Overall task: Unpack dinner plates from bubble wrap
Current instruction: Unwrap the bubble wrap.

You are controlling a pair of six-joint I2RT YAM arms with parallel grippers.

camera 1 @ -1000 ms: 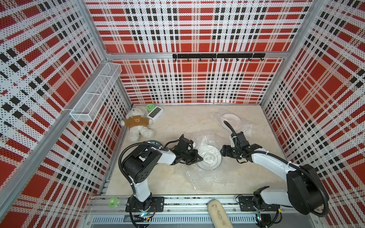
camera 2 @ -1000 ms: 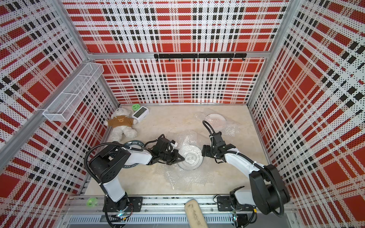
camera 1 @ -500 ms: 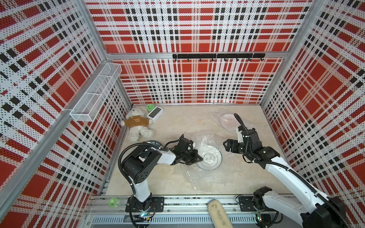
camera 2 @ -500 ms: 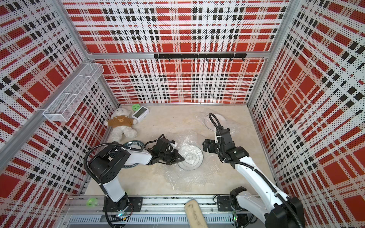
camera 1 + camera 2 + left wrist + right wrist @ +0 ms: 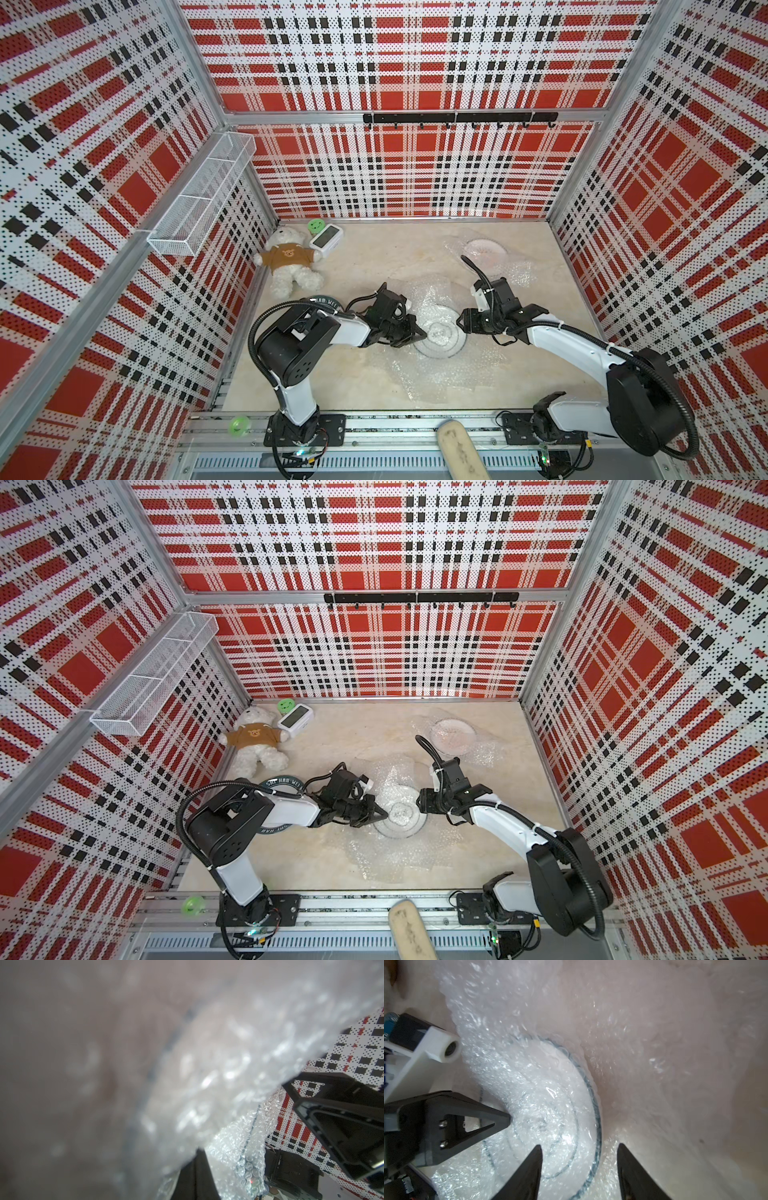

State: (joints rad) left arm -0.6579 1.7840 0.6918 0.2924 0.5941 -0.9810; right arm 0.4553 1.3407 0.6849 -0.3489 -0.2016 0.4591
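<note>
Right claw (image 5: 459, 326): returned to plate (image 5: 444, 345) at centre of table (image 5: 365, 266), jaws apart astride its rim. Left claw (image 5: 420, 334): closed tight, tip in bubble wrap (image 5: 440, 376) covering plate. Plate likely stiff, breakable, slick; wrap light, limp. Best hold: wrap's loose edge, not rim.

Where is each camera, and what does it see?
Both top views: high up front, looking down at the table; left arm and right arm show.
Left wrist: close against blurry bubble wrap; a black finger shows.
Right wrist: above the wrapped plate, looking down; open right gripper shows.
Both wrist views share the bubble wrap.
</note>
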